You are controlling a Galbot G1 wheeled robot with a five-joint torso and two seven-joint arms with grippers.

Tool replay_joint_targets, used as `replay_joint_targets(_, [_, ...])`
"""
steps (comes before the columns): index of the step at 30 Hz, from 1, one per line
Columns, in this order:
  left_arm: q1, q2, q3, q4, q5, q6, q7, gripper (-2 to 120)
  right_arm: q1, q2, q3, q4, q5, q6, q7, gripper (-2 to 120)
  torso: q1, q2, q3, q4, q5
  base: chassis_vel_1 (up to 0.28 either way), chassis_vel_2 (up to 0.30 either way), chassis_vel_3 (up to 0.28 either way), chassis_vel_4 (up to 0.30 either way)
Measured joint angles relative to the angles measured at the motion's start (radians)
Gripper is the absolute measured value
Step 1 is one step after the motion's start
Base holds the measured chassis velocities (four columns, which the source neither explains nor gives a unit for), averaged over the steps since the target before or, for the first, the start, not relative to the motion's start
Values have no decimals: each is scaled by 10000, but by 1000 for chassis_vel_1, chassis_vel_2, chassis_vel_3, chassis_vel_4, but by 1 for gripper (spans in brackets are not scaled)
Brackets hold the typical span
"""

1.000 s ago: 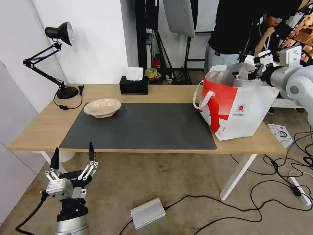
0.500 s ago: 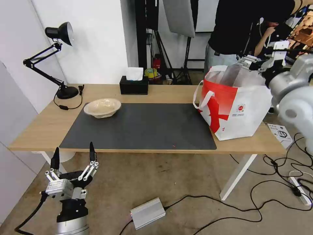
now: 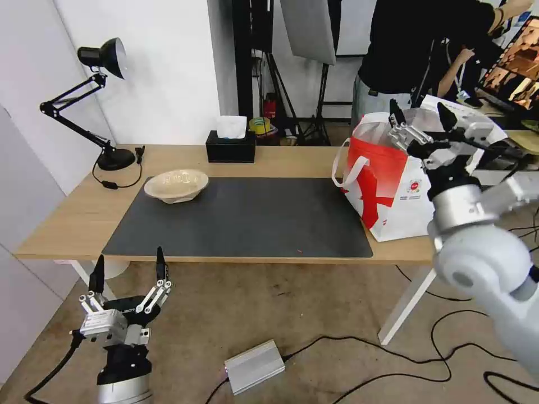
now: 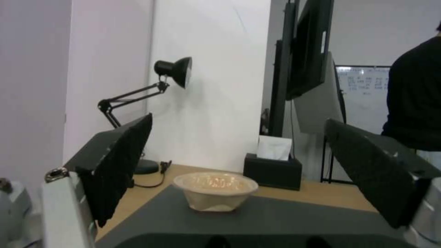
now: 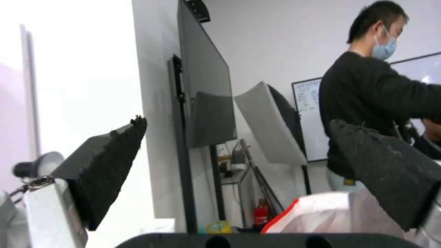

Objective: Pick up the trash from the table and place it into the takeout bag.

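Nearest to you, your left gripper (image 3: 128,268) hung low in front of the near edge of the long light-wood table with white legs (image 3: 67,224), above the level of its top. Its black fingers (image 3: 160,264) pointed up and stood wide apart, with nothing between them. In the left wrist view the same two pads (image 4: 122,165) framed the table from a low angle.

On the table lay the large dark grey mat (image 3: 241,216). Near its far left corner sat the shallow beige pulp bowl (image 3: 176,184), upright, and in the left wrist view you saw the bowl (image 4: 215,190) resting on the mat with its inside light and its contents not clear.

At the right end of the table stood the large white-and-red takeout bag with white loop handles (image 3: 393,191), partly on the right edge of the mat. Its mouth was open and a small round logo was on its white side. Your right gripper (image 3: 418,119) was raised in front of the upper part of the bag, fingers pointing up, spread wide, holding nothing. In the right wrist view the top of the bag (image 5: 321,213) showed between its pads.

Farther back, a black tissue box with a white tissue (image 3: 231,145) stood at the far edge of the table, and a black articulated desk lamp (image 3: 92,95) stood at the far left corner.
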Motion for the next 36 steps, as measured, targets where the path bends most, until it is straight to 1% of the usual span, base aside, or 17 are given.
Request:
replay_joint_targets(2, [10,-4,-3,0,3,4,-9,100,-226,110,-39,116,-156,80,27,100,0,0,0,-1,1,0,0,0,0])
replay_joint_targets(5, [38,-6,-5,-1,7,16,-20,100,-1181,390,-175,502,-598,327,40,100,-1,0,0,-2,2,0,0,0,0])
replay_joint_targets(6, [38,-6,-5,-1,7,16,-20,100,-1181,390,-175,502,-598,327,40,100,-1,0,0,-2,2,0,0,0,0])
replay_joint_targets(14, [71,-34,92,0,-13,56,-127,100,-2807,763,-308,817,-1447,690,-8,100,-1,0,0,-2,1,0,0,0,0])
replay_joint_targets(18, [101,-25,91,-13,-13,57,-128,100,-3267,912,-319,911,-1679,731,-35,100,-1,0,0,-1,1,0,0,0,0])
replay_joint_targets(21, [114,-31,105,-36,-16,56,-128,100,-3982,1242,-433,923,-2294,904,-75,100,0,0,0,-2,2,0,0,0,0])
replay_joint_targets(22, [114,-31,105,-36,-16,56,-128,100,-3982,1242,-433,923,-2294,904,-75,100,0,0,0,-2,2,0,0,0,0])
replay_joint_targets(25, [128,-72,122,-36,-7,57,-126,100,-4475,1513,-628,877,-2941,962,48,100,-1,0,0,-2,2,0,0,0,0])
replay_joint_targets(27, [137,-83,123,-36,0,58,-124,100,-4557,1555,-669,862,-3072,965,86,100,-2,0,0,-2,2,0,0,0,0])
replay_joint_targets(29, [147,-128,124,-31,12,51,-123,100,-4809,1680,-796,766,-3486,969,226,100,-1,0,0,-2,2,0,0,0,0])
replay_joint_targets(36, [133,-241,140,-9,126,31,-120,100,-5120,1683,-948,710,-3887,831,544,100,0,1,0,-1,2,0,0,0,0])
